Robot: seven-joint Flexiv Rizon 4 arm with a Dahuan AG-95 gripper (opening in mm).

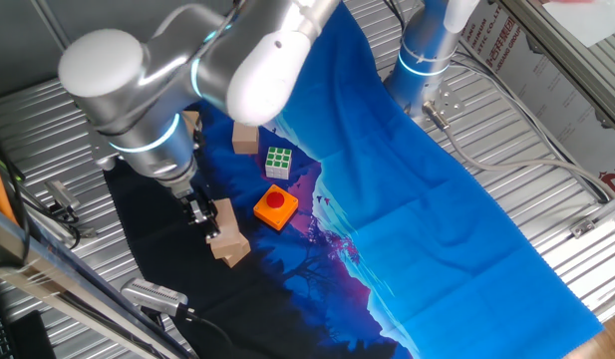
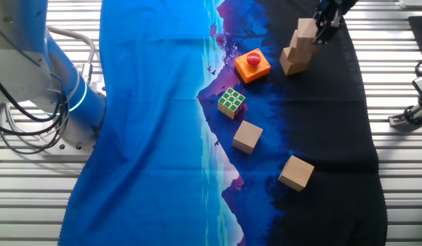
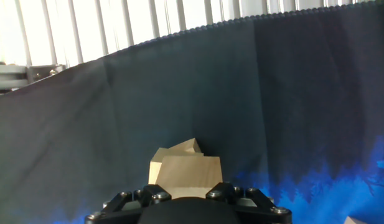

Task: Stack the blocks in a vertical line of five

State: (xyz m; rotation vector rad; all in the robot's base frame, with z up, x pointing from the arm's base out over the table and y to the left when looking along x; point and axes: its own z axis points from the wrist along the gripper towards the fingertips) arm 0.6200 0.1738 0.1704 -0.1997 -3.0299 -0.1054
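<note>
- The bench [image 1: 546, 150] is ribbed metal, draped with a cloth [image 2: 156, 123] that runs from bright blue to black.
- The silver robot arm [image 1: 187, 70] reaches down over the black part of the cloth.
- The gripper [image 1: 199, 212] is beside the top of a small stack of blocks [image 2: 298, 48]; its jaws look closed on the upper cube, though the contact is partly hidden.
- The stack is plain light-tan wooden cubes, unmarked, the upper one set askew on the one below.
- Two more loose blocks lie apart on the cloth: one [image 2: 247, 137] near the colour boundary, another [image 2: 295, 172] on the black.
- An orange block with a red button [image 2: 252, 65] sits just beside the stack.
- A green-and-white puzzle cube [image 2: 231, 102] lies between the button block and the loose blocks.
</note>
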